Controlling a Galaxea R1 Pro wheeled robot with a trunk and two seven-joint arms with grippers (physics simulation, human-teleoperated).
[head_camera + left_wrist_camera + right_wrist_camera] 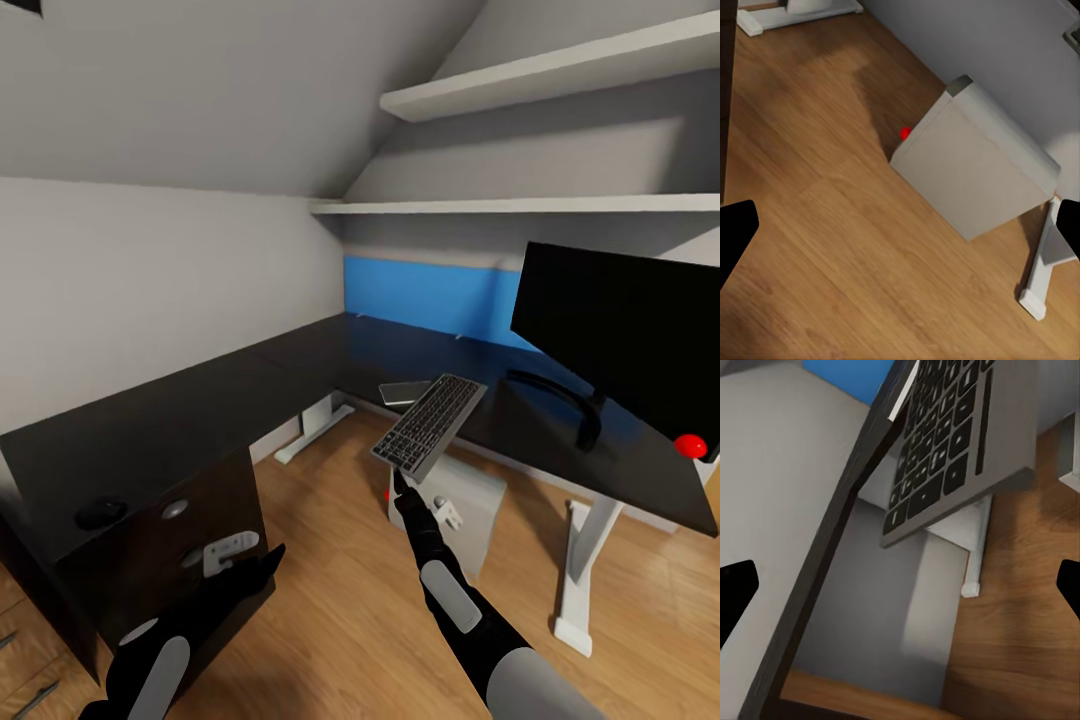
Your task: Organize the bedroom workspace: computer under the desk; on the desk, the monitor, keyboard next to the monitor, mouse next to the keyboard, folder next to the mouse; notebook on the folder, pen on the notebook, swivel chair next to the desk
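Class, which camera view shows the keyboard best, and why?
The head view: the whole keyboard shows, tilted, overhanging the desk edge above the right pincer. The right wrist view gives part of its keys, close up.

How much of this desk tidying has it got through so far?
Done: the monitor stands on the desk, the computer sits beneath. In hand: the keyboard hangs half over the desk edge, just beyond the right gripper. Left: squaring the keyboard, then everything else.
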